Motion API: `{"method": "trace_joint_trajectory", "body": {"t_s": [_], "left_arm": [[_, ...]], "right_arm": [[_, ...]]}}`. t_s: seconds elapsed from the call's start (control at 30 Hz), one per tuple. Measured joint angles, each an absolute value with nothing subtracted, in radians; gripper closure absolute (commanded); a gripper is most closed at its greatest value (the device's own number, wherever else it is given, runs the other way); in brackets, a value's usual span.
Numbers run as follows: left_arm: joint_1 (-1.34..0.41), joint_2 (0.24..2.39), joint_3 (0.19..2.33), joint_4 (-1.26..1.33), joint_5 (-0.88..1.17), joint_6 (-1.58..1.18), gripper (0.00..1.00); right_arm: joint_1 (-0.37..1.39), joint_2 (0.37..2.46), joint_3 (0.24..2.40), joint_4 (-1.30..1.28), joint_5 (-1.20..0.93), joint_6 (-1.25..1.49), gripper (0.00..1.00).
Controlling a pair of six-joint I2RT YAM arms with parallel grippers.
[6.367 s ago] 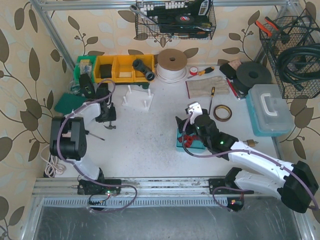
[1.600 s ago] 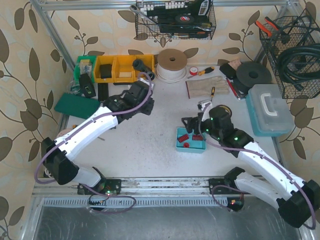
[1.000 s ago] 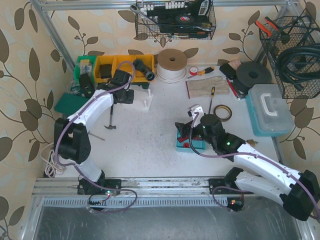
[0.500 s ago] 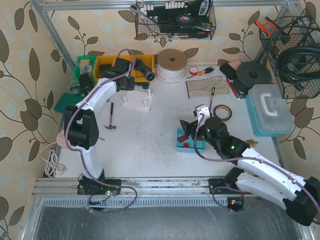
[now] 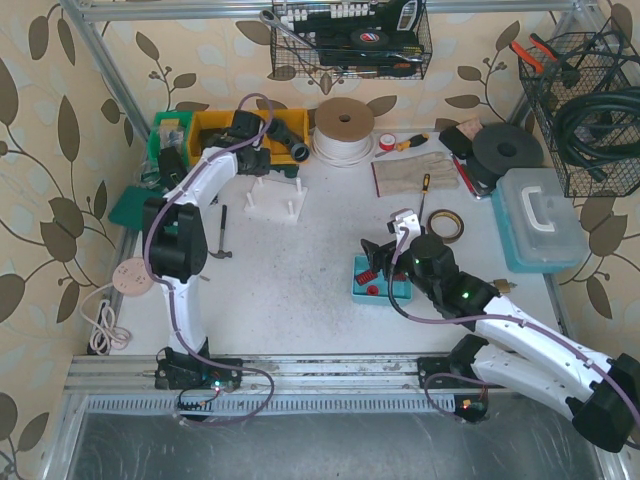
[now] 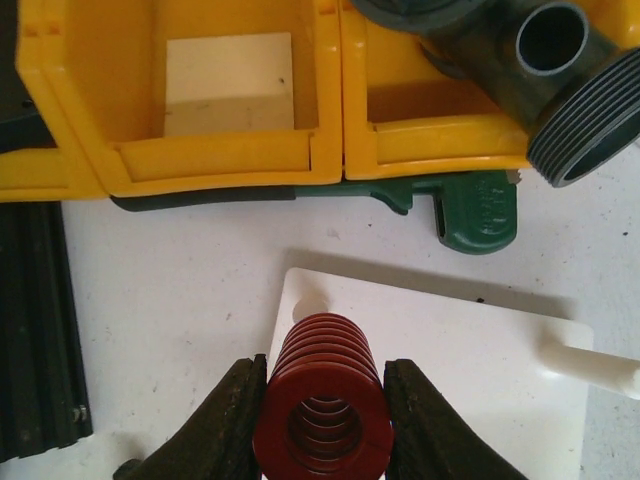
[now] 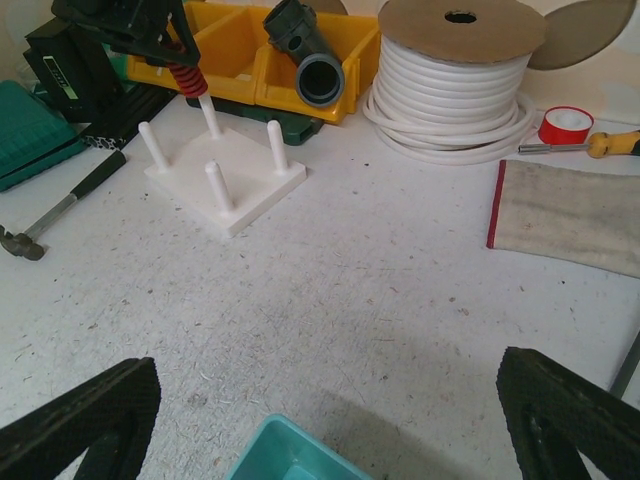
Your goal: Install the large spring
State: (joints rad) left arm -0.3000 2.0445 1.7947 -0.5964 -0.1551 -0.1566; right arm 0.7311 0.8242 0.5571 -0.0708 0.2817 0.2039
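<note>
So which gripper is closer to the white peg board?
Left. The left gripper holds the red spring just above the white peg board; the right gripper hangs over the teal tray, farther off.

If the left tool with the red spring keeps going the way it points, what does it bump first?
Probably the white peg right under the red spring that the left tool grips. The spring may slide over it, then reach the white peg board. Depth is hard to judge.
</note>
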Motion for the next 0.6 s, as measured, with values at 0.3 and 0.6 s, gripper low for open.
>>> {"method": "trace_joint_trajectory", "body": {"t_s": [0.3, 0.6], "left_arm": [[-0.297, 2.087, 1.808, -0.603, -0.144, -0.155, 0.97], [-0.286, 2.093, 1.831, -0.606, -0.146, -0.141, 0.97]], "right_arm": [[0.731, 0.828, 0.557, -0.071, 0.283, 0.204, 0.09], [0.731, 0.828, 0.557, -0.070, 0.289, 0.204, 0.09]]}}
